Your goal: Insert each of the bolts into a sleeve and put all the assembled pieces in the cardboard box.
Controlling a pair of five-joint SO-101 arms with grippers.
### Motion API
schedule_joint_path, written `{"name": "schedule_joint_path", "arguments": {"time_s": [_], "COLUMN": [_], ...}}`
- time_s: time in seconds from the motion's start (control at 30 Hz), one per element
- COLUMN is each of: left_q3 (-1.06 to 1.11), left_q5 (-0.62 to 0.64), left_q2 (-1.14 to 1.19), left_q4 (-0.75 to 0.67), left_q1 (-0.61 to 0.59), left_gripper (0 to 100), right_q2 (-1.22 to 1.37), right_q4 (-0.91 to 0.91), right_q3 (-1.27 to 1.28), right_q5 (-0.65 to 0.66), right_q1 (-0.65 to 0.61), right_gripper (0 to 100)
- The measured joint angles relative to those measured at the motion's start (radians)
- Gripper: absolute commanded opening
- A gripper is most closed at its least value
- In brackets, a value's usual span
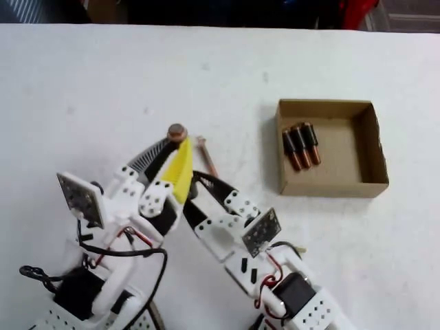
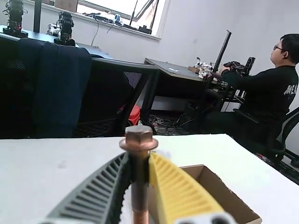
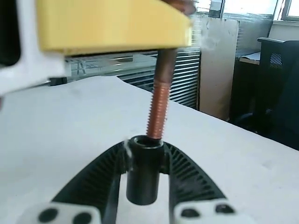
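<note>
Your left hand is clenched on the bolt, head up. Your right hand grasps the sleeve upright just beneath, above the desk. The thread tip sits at the sleeve's mouth and looks slightly off-axis, so square it over the bore, then lower slowly. Three pieces already lie in the box

white worktop; behind it a dark blue jacket, a black mesh chair, a dark grey desk, bright window, white wall.
</note>
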Motion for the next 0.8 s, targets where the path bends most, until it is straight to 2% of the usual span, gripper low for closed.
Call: {"name": "schedule_joint_path", "arguments": {"time_s": [0.4, 0.8], "left_q3": [0.0, 0.0], "left_q5": [0.0, -0.002], "left_q2": [0.0, -0.002], "left_q4": [0.018, 0.023], "left_q1": [0.0, 0.0], "left_gripper": [2, 2], "right_q2": [0.0, 0.0], "right_q4": [0.0, 0.002], "right_q3": [0.0, 0.0], "right_q5": [0.0, 0.0], "right_q1": [0.052, 0.052], "right_gripper": [1.7, 1.7]}}
